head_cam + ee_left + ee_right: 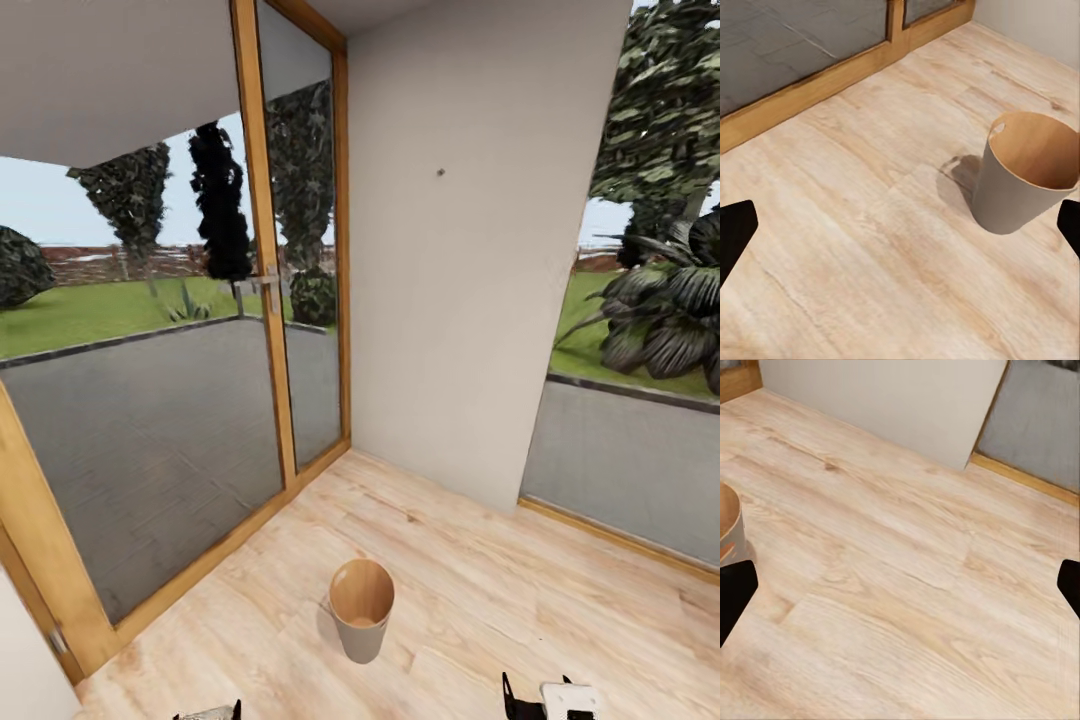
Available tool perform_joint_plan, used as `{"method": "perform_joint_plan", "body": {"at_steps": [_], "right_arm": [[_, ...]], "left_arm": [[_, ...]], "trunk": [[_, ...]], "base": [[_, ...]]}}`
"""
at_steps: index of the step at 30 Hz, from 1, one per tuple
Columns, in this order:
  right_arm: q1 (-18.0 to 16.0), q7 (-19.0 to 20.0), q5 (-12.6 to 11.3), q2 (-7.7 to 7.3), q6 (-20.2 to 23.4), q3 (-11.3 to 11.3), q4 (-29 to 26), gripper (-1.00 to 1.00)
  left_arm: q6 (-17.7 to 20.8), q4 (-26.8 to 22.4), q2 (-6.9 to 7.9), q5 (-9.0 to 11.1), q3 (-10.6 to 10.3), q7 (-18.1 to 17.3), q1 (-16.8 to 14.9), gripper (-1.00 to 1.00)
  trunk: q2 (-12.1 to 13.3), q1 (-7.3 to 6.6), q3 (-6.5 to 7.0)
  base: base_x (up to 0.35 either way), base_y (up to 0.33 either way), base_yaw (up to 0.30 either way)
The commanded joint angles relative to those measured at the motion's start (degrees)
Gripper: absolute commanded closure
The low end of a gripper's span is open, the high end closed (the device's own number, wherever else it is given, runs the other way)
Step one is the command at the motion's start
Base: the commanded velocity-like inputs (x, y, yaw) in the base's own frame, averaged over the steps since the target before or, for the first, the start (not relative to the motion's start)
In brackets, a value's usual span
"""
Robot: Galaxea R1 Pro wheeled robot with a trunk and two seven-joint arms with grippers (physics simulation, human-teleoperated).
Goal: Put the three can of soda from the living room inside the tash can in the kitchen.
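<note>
Nearest the camera, the left gripper [900, 229] hangs above bare plank floor [500, 610] with its dark fingertips [735, 236] spread to opposite edges of the left wrist view, nothing between them. The right gripper [900, 589] is likewise wide apart and empty over the boards, its fingertips [735, 596] at the margins of the right wrist view. In the head view, only slivers of the two arms poke in at the bottom edge.

Just ahead, between the two arms, the tash can [361, 622] stands upright on the floor (pale grey outside, orange-brown inside), casting a soft shadow toward the doors. From the left wrist camera the bin [1031, 171] shows its open mouth and a small cut-out handle at the rim; what can be seen of the inside is bare. Its edge [730, 529] just creeps into the right wrist picture.

Farther back, wood-framed glass doors [262, 280] run along the left, meeting a plain pale wall [460, 260] at the corner. Another glazed opening [640, 330] lies to the right. Beyond the glass: grey paving, lawn and dark trees.
</note>
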Motion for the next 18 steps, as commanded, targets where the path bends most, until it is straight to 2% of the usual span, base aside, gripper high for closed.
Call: {"method": "perform_joint_plan", "body": {"at_steps": [1,2,6,9,10,11,13,14,15,16,17,18], "right_arm": [[0.0,0.1,0.0,0.18,0.0,0.1,-0.5,-1.0],[0.5,0.5,0.3,1.83,0.3,2.2,-8.5,-1.0],[2.0,0.5,0.3,2.83,2.9,6.1,-18.4,-1.0],[2.8,0.3,0.3,3.66,10.1,8.8,-24.6,-1.0],[3.0,0.3,0.3,3.88,13.4,9.4,-26.4,-1.0],[3.2,0.2,0.2,4.47,24.0,10.5,-32.1,-1.0],[3.0,0.2,0.1,4.99,30.5,11.1,-35.9,-1.0],[2.7,0.1,0.2,5.68,36.4,11.6,-39.0,-1.0],[2.3,0.1,0.3,6.06,39.3,11.8,-40.3,-1.0],[0.7,-0.3,0.3,6.67,44.9,12.3,-42.3,-1.0],[0.7,-0.3,0.3,6.67,44.9,12.3,-42.3,-1.0],[-1.8,-0.7,0.2,7.06,50.0,12.7,-43.4,-1.0]], "left_arm": [[0.0,0.0,0.03,0.4,0.1,0.0,-0.1,-1.0],[0.1,0.1,0.12,1.4,0.2,-0.1,-0.4,-1.0],[0.1,0.1,0.14,1.7,0.2,-0.2,-0.5,-1.0],[0.1,0.1,0.15,1.7,0.2,-0.3,-0.5,-1.0],[0.1,0.2,0.15,1.8,0.2,-0.3,-0.5,-1.0],[0.1,0.3,0.15,1.8,0.2,-0.3,-0.6,-1.0],[0.1,0.3,0.16,1.8,0.2,-0.3,-0.6,-1.0],[0.1,0.4,0.16,1.8,0.2,-0.3,-0.6,-1.0],[0.1,0.4,0.16,1.8,0.2,-0.3,-0.6,-1.0],[0.1,0.5,0.16,1.7,0.2,-0.3,-0.6,-1.0],[0.1,0.5,0.16,1.7,0.2,-0.3,-0.6,-1.0],[0.1,0.5,0.16,1.7,0.2,-0.3,-0.6,-1.0]], "trunk": [[0.0,0.0,0.0],[0.0,0.0,0.0],[0.0,0.0,0.0],[0.0,0.0,0.0],[0.0,0.0,0.0],[0.0,0.0,0.0],[0.0,0.0,0.0],[0.0,0.0,0.0],[0.0,0.0,0.0],[0.0,0.0,0.0],[0.0,0.0,0.0],[0.0,0.0,0.0]], "base": [[0.159,0.0,0.016],[0.159,0.0,0.005],[0.159,0.0,0.003],[0.159,0.0,0.001],[0.159,0.0,0.001],[0.154,0.0,0.0],[0.152,0.0,0.0],[0.149,0.0,0.0],[0.148,0.0,0.0],[0.146,0.0,0.0],[0.146,0.0,0.0],[0.145,0.0,0.0]]}}
